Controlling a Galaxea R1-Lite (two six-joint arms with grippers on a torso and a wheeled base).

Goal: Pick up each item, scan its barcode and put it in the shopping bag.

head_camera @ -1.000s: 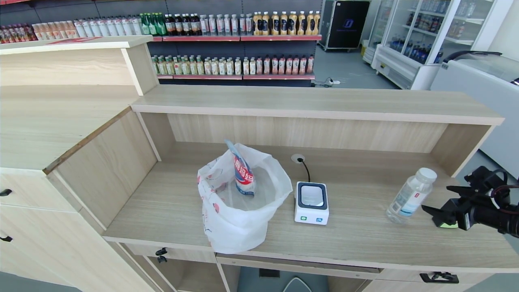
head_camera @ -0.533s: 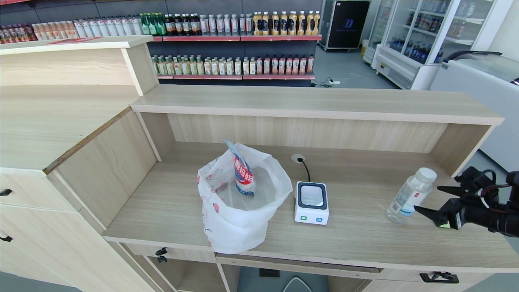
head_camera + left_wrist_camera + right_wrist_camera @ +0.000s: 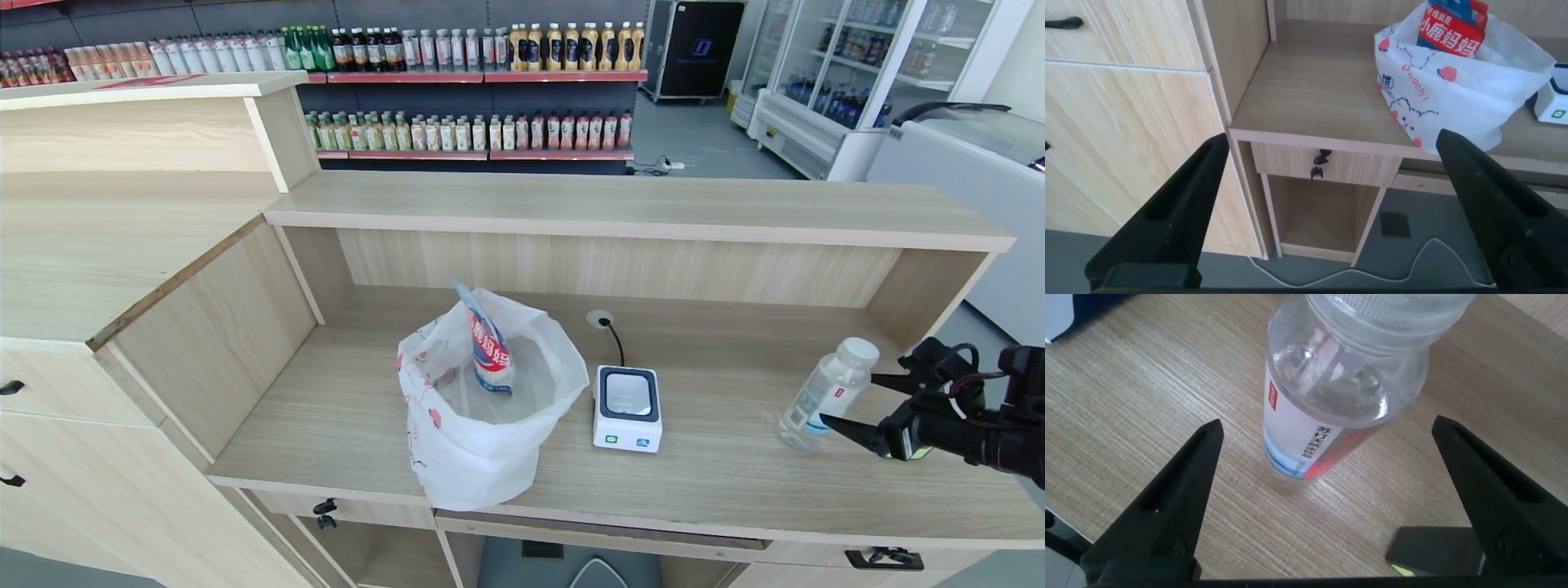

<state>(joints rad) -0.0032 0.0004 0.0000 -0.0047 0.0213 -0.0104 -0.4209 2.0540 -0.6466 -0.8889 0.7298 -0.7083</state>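
Right gripper [image 3: 847, 398], open, just beside an upright bottle [image 3: 826, 394] on the tabletop [image 3: 718, 457]; left gripper [image 3: 1333, 137] open too.

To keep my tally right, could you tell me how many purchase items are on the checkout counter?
3: a water bottle stands on the counter right of the scanner, and a snack packet stands in the shopping bag left of it; another item lies on the counter, partly hidden by the right gripper. The bag may hide more.

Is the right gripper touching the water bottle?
Apart. The right wrist view shows bare counter between the water bottle and each finger of the right gripper.
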